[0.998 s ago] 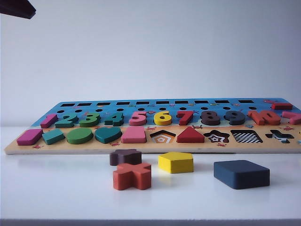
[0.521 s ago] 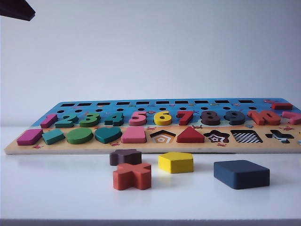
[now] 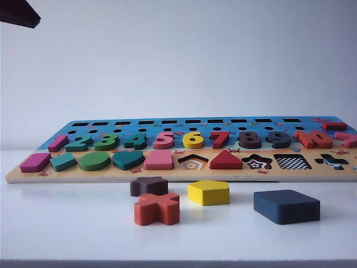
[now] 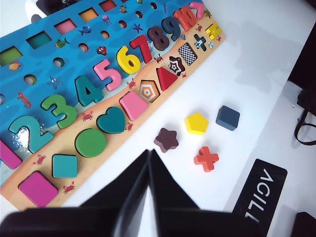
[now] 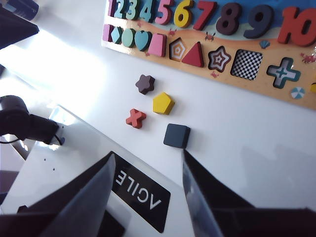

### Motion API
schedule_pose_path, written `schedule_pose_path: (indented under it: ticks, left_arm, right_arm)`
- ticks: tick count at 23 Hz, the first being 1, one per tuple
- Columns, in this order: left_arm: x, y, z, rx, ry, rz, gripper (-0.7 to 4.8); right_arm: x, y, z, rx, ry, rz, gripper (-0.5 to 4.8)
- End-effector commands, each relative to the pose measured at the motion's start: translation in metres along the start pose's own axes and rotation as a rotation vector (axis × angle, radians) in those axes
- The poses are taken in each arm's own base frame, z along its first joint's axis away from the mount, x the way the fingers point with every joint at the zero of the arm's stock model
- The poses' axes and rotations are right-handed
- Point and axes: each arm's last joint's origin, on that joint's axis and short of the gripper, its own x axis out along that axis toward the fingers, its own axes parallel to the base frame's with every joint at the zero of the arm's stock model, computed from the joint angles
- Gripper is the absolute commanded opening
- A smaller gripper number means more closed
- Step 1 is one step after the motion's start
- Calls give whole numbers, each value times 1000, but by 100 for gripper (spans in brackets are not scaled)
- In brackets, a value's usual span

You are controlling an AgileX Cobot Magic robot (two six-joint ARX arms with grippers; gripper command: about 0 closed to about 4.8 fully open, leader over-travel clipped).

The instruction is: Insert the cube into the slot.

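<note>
White counter [image 3: 67, 234] bore the cube [image 3: 286, 206], unplaced; the slot [image 3: 292, 162] was unfilled. Left tool [image 4: 149, 163] was pressed together, right tool [image 5: 146, 170] spread apart, both held above.

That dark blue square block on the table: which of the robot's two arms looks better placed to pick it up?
Probably the right. The right pincer stands open, with the navy square block lying just ahead of its fingers. The left pincer is shut, and the block lies farther off, beyond the red cross piece.
</note>
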Motion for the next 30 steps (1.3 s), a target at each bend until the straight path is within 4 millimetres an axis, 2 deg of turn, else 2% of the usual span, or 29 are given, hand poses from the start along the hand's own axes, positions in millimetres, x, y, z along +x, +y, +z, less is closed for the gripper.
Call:
schedule_pose_path:
  ticks: [1, 3, 4, 11, 12, 13, 15, 17, 22, 23, 26, 27, 30]
  left_arm:
    - [-1, 0, 2, 17, -13, 2, 10]
    - [-1, 0, 2, 17, -13, 2, 10]
    - [-1, 0, 2, 17, -13, 2, 10]
    - [-1, 0, 2, 17, -13, 1, 10]
    - [-1, 0, 2, 17, -13, 1, 10]
    - [-1, 0, 2, 17, -13, 1, 10]
    - [-1, 0, 2, 17, -13, 1, 9]
    - [-1, 0, 2, 17, -13, 2, 10]
    - [-1, 0, 2, 18, -13, 2, 10]
    - [-1, 0, 2, 18, -13, 2, 10]
    - [-1, 0, 2, 17, -13, 1, 10]
    - [-1, 0, 2, 18, -13, 1, 10]
    - [-1, 0, 2, 18, -13, 1, 10]
  right_arm:
    - [16, -1, 9, -21, 98, -57, 252]
    - [27, -1, 13, -39, 159, -72, 252]
    - [39, 0, 17, -57, 210, -83, 252]
    - [92, 15, 31, -108, 347, -39, 252]
    - [98, 16, 32, -109, 359, -38, 252]
    - [115, 21, 31, -111, 406, -61, 252]
    - [135, 23, 28, -74, 449, -149, 252]
    - [149, 24, 25, -22, 493, -184, 252]
    - [160, 22, 24, 108, 535, -194, 252]
    - [161, 23, 24, 107, 532, -192, 271]
    - [163, 24, 25, 102, 520, -184, 382]
    - [164, 24, 25, 103, 519, -185, 399]
    - [168, 22, 24, 104, 529, -213, 400]
